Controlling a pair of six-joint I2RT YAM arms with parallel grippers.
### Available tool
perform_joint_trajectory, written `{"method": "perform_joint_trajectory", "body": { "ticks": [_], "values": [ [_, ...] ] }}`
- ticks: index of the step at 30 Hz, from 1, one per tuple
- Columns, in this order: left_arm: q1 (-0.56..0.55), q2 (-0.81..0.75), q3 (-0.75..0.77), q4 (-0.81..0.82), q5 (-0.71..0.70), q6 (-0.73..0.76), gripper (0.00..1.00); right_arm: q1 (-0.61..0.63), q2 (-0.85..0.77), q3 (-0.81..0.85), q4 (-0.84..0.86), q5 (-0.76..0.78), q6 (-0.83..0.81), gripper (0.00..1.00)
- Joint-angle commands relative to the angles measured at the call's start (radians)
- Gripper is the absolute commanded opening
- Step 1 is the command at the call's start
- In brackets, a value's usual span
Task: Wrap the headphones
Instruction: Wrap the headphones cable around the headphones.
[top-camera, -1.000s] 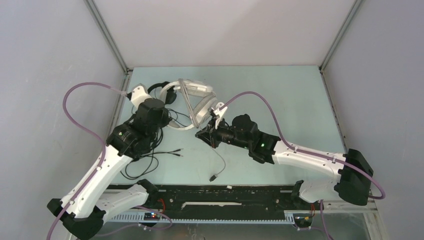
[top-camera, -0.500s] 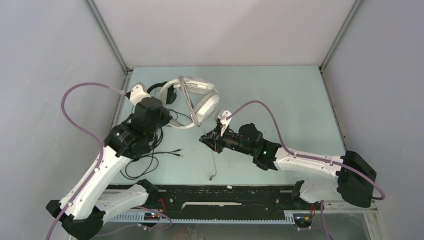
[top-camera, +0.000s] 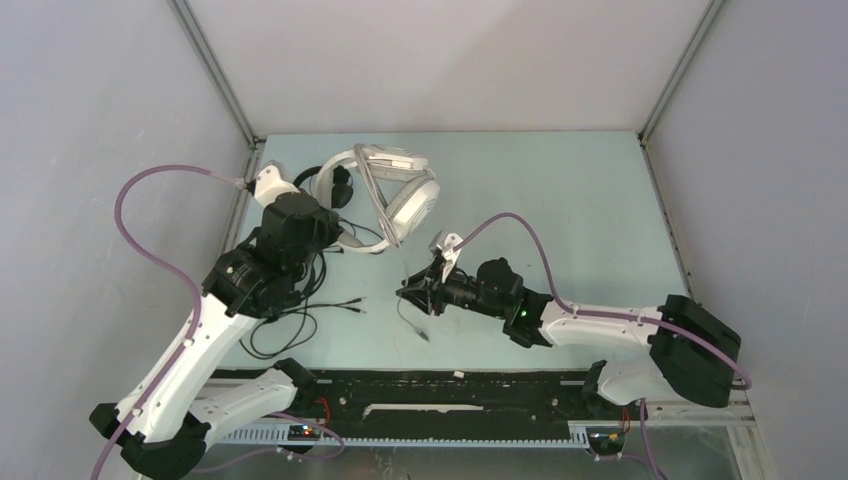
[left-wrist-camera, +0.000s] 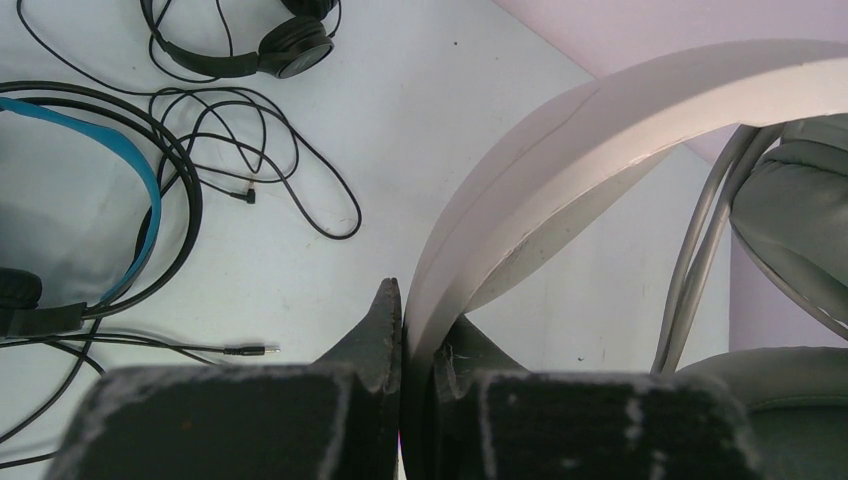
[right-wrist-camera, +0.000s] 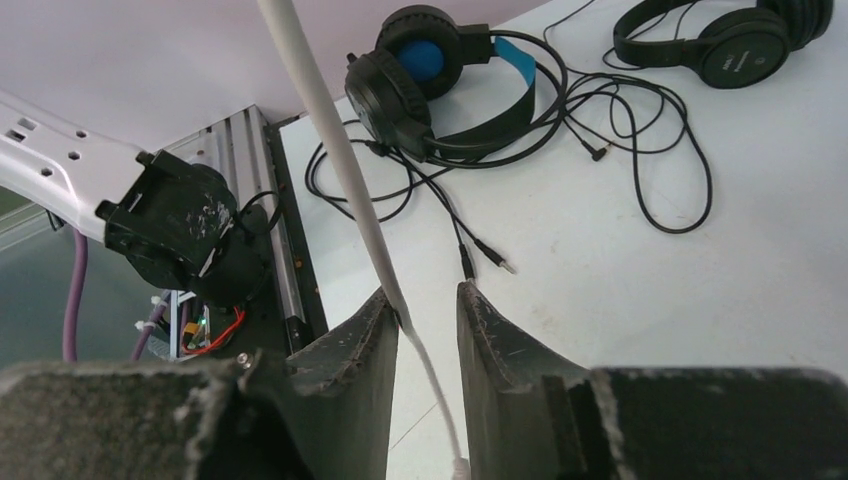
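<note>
step: wrapping the white headset (top-camera: 395, 195); pale cable (right-wrist-camera: 330, 130) already loops across the band and cups, and only a short tail is left, by the look of it
white headset: held up over the far-left part of the table (top-camera: 580, 200), band toward the left arm
left fingers (left-wrist-camera: 388, 322): closed right down on the white band, which is pinched between them; a firm hold
right fingers (right-wrist-camera: 385, 330): parted a little, gap wider than the cable; the cable runs through the gap and rests against one inner face, not pinched
cable tail: drops from the headset through the right fingers; the plug end is at the table just beyond them, contact unclear
slim black headset (right-wrist-camera: 720, 45): flat on the table, cord loose
blue-lined headset (right-wrist-camera: 440, 80): flat on the table beside it, cord loose and tangled; neither one is wrapped
next: probably re-pinch the cable nearer the plug, carry it round the band once more, and keep the left hold steady
risk: the loose cable could slip out of the gap, slackening the loops
</note>
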Motion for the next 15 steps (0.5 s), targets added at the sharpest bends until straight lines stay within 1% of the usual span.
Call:
{"method": "perform_joint_trajectory", "body": {
  "ticks": [1, 4, 6, 9, 15],
  "values": [
    [0.009, -0.027, 0.091, 0.116, 0.015, -0.068, 0.0, 0.004, 0.061, -0.005, 0.179, -0.039, -0.006, 0.31],
    [0.008, -0.03, 0.089, 0.112, 0.011, -0.07, 0.0, 0.004, 0.11, -0.005, 0.236, -0.045, -0.034, 0.34],
    [0.01, -0.033, 0.089, 0.111, 0.012, -0.07, 0.0, 0.003, 0.139, -0.005, 0.269, -0.048, -0.072, 0.38],
    [0.012, -0.04, 0.093, 0.112, 0.017, -0.069, 0.0, -0.006, 0.173, -0.006, 0.282, -0.031, -0.102, 0.41],
    [0.013, -0.042, 0.107, 0.109, 0.019, -0.061, 0.0, -0.025, 0.248, -0.05, 0.377, -0.08, -0.148, 0.42]
  ]
}}
